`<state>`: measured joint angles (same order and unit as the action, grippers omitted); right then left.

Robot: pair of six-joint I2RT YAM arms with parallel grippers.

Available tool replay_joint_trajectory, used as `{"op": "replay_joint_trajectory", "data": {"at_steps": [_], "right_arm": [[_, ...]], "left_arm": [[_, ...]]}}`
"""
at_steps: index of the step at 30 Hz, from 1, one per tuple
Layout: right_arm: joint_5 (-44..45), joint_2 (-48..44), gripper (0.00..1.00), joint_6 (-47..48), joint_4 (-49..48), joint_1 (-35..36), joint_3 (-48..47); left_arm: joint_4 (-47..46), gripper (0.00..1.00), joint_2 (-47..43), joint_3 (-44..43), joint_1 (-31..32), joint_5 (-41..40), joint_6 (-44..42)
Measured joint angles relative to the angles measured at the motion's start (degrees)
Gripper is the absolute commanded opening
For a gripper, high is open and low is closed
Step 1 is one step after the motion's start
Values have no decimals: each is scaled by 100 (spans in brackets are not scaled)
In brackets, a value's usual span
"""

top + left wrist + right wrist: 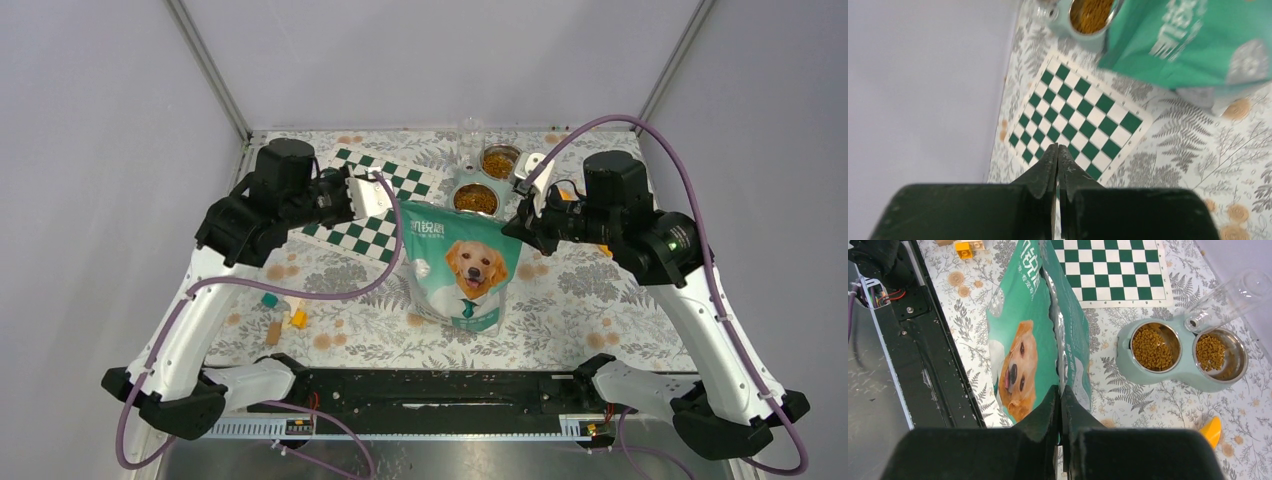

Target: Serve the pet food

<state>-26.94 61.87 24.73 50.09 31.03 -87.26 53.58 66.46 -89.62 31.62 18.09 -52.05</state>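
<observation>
Where it sits in bowls (1235, 365), pet food (1152, 347) = brown-orange granular bits.

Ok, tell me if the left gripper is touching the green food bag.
Apart. In the left wrist view the shut left gripper hangs over the chessboard, with open squares between its tips and the green food bag.

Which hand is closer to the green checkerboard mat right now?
Left. The left hand hovers over the checkerboard mat; the right hand is across the food bag from it.
</observation>
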Motion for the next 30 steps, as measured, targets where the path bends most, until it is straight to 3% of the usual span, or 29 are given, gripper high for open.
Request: {"op": "replay_joint_trajectory", "data": {"at_steps": [10,13,18,20,22,24,30], "right_arm": [[-146,195,0,92,459,-35,-332],[-175,195,0,114,476,-35,-337],[-247,203,0,116,483,-35,-337],[-258,205,0,114,485,-35,-337],[-258,205,8,103,487,-35,-337],[-258,205,20,68,487,-35,-337],[-273,190,36,-306,313,-46,-459]], "left_arm": [[-11,2,-199,85,-275,-343,-44],[-205,32,-396,240,-334,-343,7],[-756,61,-704,627,-367,-319,275],[-979,68,-782,739,-367,-291,415],[-1303,75,-887,898,-367,-267,636],[-1617,78,-1005,1067,-369,-249,872],[-2599,82,-1419,1659,-372,-254,1648]]}}
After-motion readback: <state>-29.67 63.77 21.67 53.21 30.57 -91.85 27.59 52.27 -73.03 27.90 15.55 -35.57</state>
